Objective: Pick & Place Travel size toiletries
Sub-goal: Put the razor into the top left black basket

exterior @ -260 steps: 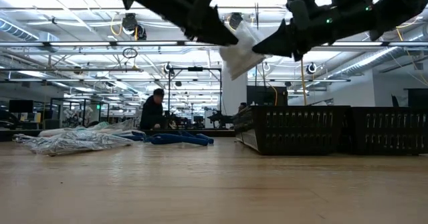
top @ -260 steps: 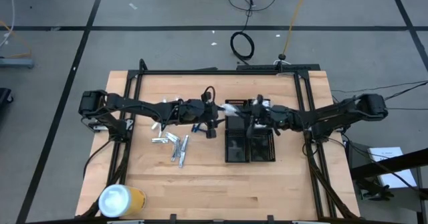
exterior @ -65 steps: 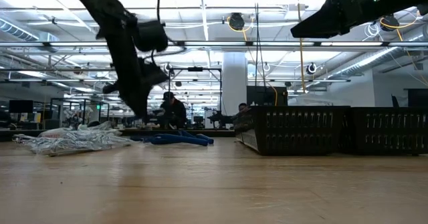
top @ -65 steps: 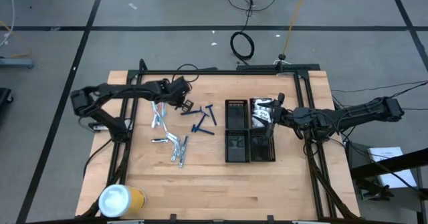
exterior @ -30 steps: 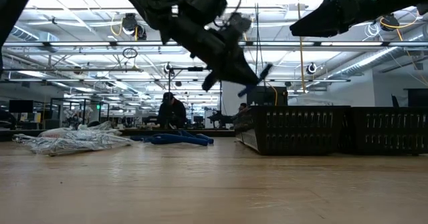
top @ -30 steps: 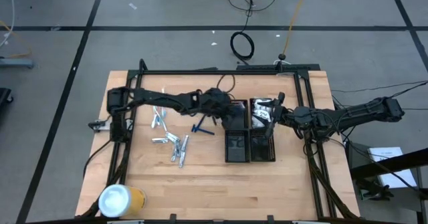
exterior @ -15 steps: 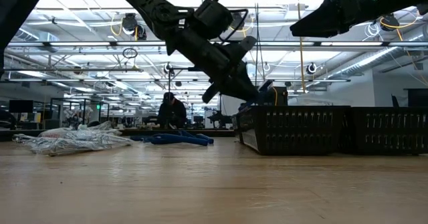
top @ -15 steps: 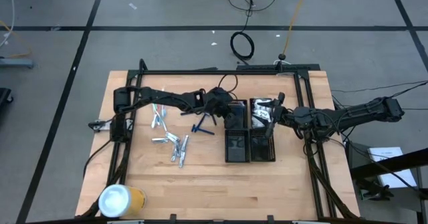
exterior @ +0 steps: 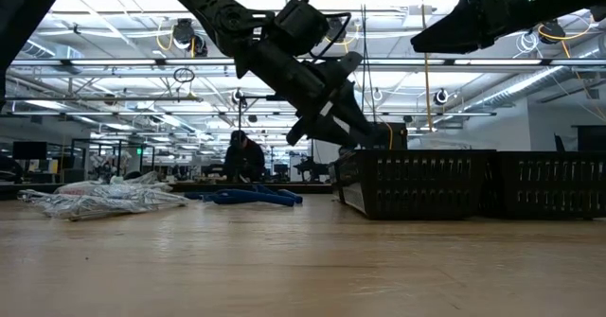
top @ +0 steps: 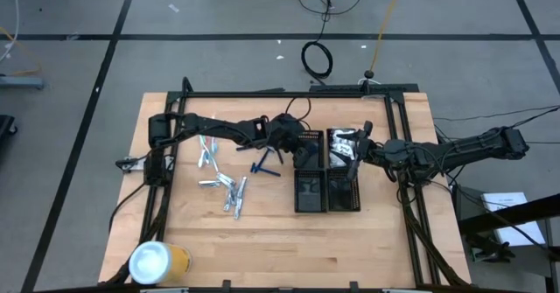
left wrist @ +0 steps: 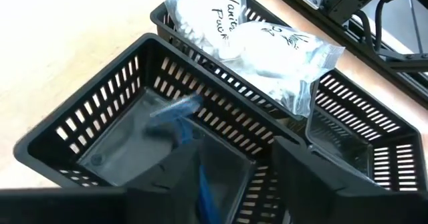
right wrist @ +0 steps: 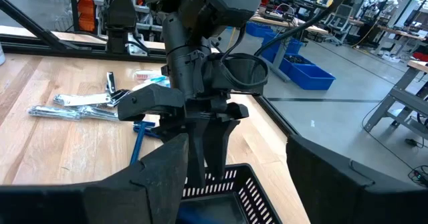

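Black slatted tray [left wrist: 107, 127] holds a blue razor [left wrist: 175, 114]; beside it, a clear-white crinkly packet [left wrist: 267, 57] with black script; light wood table [top: 262, 240].

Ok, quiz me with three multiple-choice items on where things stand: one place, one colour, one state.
1. Where does the clear packet lie?
A. on the bare wood
B. in a black tray compartment
C. in the right gripper

2. What colour is the razor inside the tray compartment below the left gripper?
A. blue
B. red
C. yellow

3. How is the right gripper?
A. shut on a tube
B. shut and empty
C. open and empty

Answers:
1 B: the left wrist view shows the clear packet resting in the black tray, in the compartment next to the razor's.
2 A: the razor shows blue against the tray floor.
3 C: in its own wrist view the right gripper has its fingers wide apart with nothing held between them.
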`<state>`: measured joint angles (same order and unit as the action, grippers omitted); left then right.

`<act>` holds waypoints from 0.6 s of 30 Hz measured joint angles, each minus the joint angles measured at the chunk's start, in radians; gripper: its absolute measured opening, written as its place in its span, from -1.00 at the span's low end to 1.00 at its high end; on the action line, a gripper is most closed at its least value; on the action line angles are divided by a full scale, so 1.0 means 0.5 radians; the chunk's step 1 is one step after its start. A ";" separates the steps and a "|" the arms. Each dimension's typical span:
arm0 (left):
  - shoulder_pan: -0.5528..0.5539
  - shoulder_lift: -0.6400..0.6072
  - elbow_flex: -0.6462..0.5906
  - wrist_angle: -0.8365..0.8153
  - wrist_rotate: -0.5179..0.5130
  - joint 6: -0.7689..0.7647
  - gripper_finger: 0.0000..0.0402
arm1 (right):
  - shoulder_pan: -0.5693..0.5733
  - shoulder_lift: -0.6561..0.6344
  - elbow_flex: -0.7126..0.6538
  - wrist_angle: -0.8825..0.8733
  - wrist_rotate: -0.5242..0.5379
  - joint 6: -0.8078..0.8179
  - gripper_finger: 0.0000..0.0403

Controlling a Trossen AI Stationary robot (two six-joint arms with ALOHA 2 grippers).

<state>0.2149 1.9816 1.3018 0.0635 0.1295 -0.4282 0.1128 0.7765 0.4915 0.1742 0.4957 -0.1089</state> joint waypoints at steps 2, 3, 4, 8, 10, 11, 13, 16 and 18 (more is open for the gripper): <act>0.000 0.000 0.000 0.005 0.000 0.016 0.08 | 0.000 0.000 0.000 0.001 0.000 -0.001 0.18; -0.001 0.000 0.000 0.014 0.000 0.024 0.13 | 0.000 0.000 0.000 0.001 0.000 -0.001 0.18; -0.001 0.000 0.000 0.018 0.002 0.050 0.18 | 0.000 0.000 0.000 0.000 0.000 0.000 0.18; -0.001 -0.084 -0.001 -0.079 0.001 0.217 0.30 | 0.000 0.000 0.000 -0.009 0.000 0.000 0.18; 0.007 -0.185 -0.001 -0.200 0.001 0.282 0.32 | 0.001 0.001 0.000 -0.021 0.000 0.000 0.18; 0.013 -0.243 -0.001 -0.301 -0.005 0.300 0.32 | 0.001 0.000 0.000 -0.029 0.000 0.000 0.18; 0.020 -0.359 0.000 -0.511 -0.080 0.323 0.31 | 0.000 0.001 0.000 -0.047 0.000 0.000 0.18; 0.017 -0.509 0.000 -0.954 -0.314 0.384 0.27 | 0.000 0.000 0.000 -0.055 0.000 0.000 0.18; 0.007 -0.571 -0.010 -1.230 -0.479 0.434 0.23 | 0.001 0.000 0.000 -0.058 0.000 0.000 0.18</act>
<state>0.2186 1.6963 1.2967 -0.5514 -0.1098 -0.2110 0.1131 0.7767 0.4915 0.1452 0.4957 -0.1089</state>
